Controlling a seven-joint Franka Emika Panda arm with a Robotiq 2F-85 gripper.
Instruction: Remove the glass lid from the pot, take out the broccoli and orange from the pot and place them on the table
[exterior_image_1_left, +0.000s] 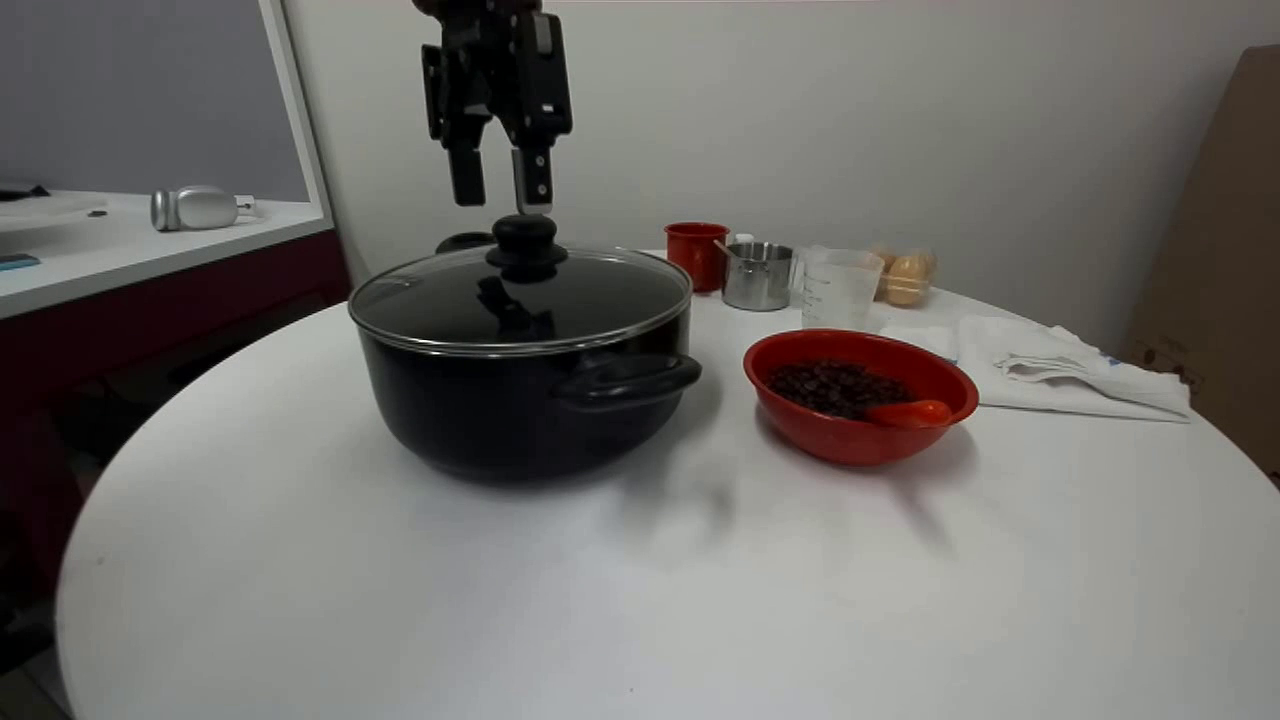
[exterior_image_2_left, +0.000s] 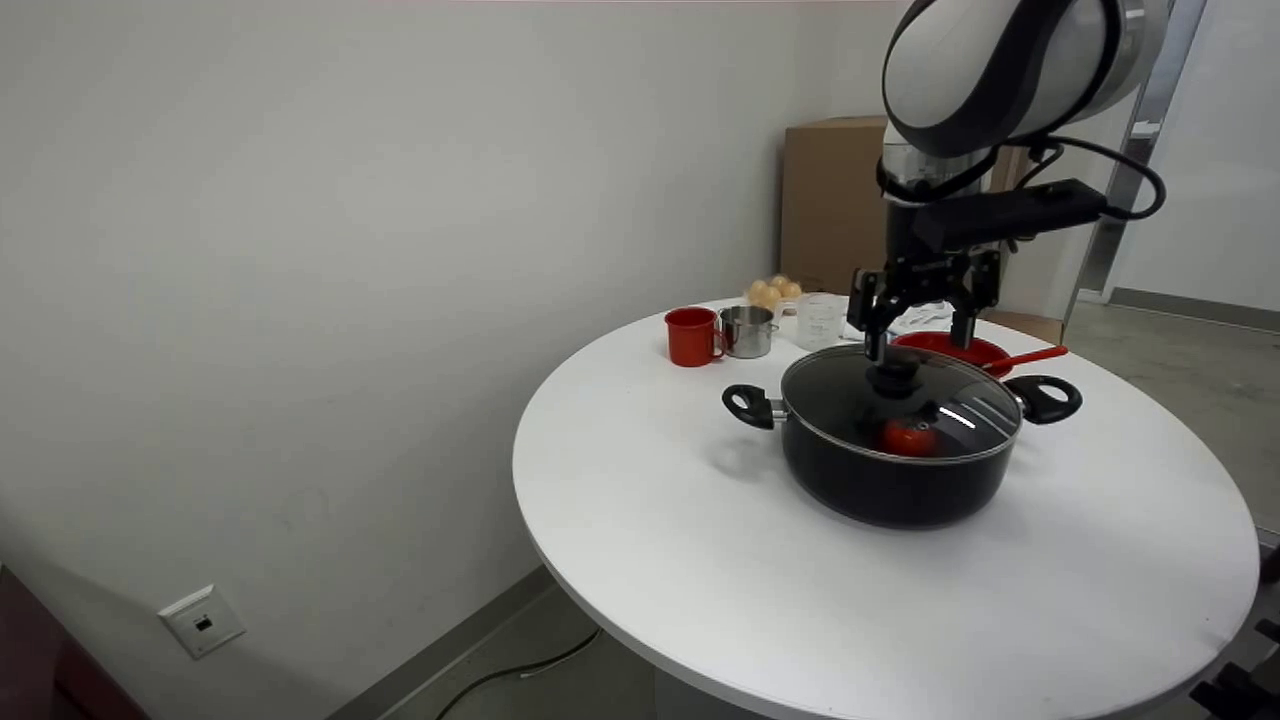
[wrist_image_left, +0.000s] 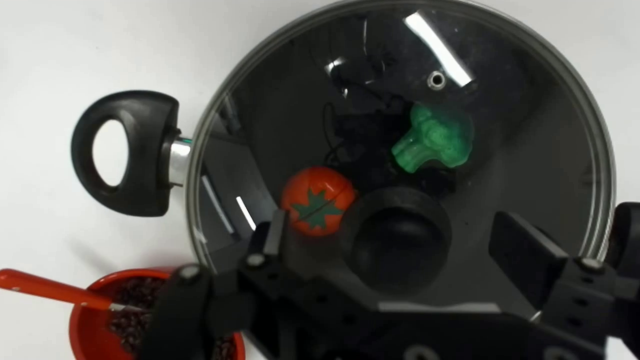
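Observation:
The glass lid (exterior_image_1_left: 600, 290), with its black knob (exterior_image_1_left: 526, 235) on top, covers the black pot (exterior_image_1_left: 500, 420) on the round white table (exterior_image_1_left: 480, 600). Through the glass in the wrist view, the green broccoli (wrist_image_left: 435, 140) and the orange (wrist_image_left: 318, 200), red with a green star-shaped top, lie inside the pot. The orange (exterior_image_2_left: 908, 437) also shows through the lid in an exterior view. My gripper (exterior_image_1_left: 502, 190) points down just above the knob, open and holding nothing. In the wrist view the knob (wrist_image_left: 397, 250) appears between the widely spread fingers (wrist_image_left: 525, 255).
A red bowl (exterior_image_1_left: 850, 445) of dark beans with a red spoon (exterior_image_1_left: 908, 413) stands near the pot. Behind are a red mug (exterior_image_1_left: 692, 255), a metal cup (exterior_image_1_left: 757, 278), a clear measuring cup (exterior_image_1_left: 838, 290), eggs (exterior_image_1_left: 908, 278) and a white cloth (exterior_image_1_left: 1070, 370). Pot handles (exterior_image_2_left: 750, 405) stick out sideways.

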